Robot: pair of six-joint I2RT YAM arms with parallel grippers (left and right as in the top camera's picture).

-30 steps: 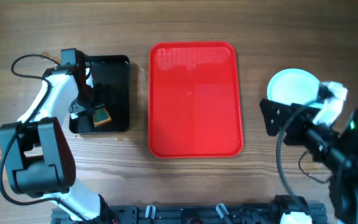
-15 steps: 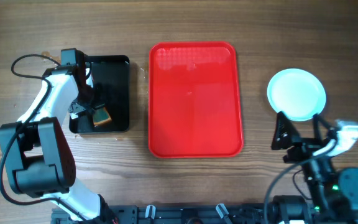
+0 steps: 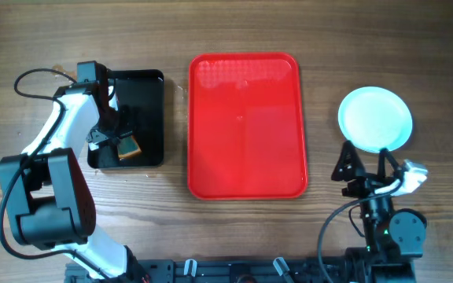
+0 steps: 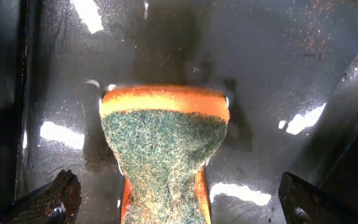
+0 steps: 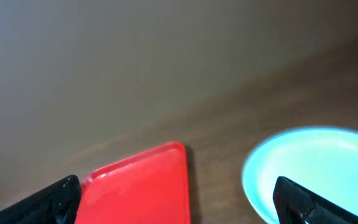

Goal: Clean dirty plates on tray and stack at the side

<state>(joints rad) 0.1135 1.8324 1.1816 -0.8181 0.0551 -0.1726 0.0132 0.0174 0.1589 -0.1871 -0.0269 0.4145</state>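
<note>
The red tray (image 3: pixel 246 126) lies empty in the middle of the table; its corner also shows in the right wrist view (image 5: pixel 142 186). A pale light-blue plate (image 3: pixel 374 119) lies on the wood right of the tray, with no smear showing. I cannot tell whether other plates lie under it. It also shows in the right wrist view (image 5: pixel 319 165). My right gripper (image 3: pixel 364 167) is open and empty, just in front of the plate. My left gripper (image 3: pixel 115 140) is open over the black tray, its fingers wide on either side of a green-and-orange sponge (image 4: pixel 163 149).
The smaller black tray (image 3: pixel 144 90) stands left of the red tray with the sponge (image 3: pixel 128 146) lying in its near part. Its wet floor (image 4: pixel 278 68) glistens. My left arm's cable loops above the table at the far left (image 3: pixel 34 79).
My right arm has pulled back from beside the plate toward the table's near edge, and the whole plate now shows. The left arm and sponge have not moved.
</note>
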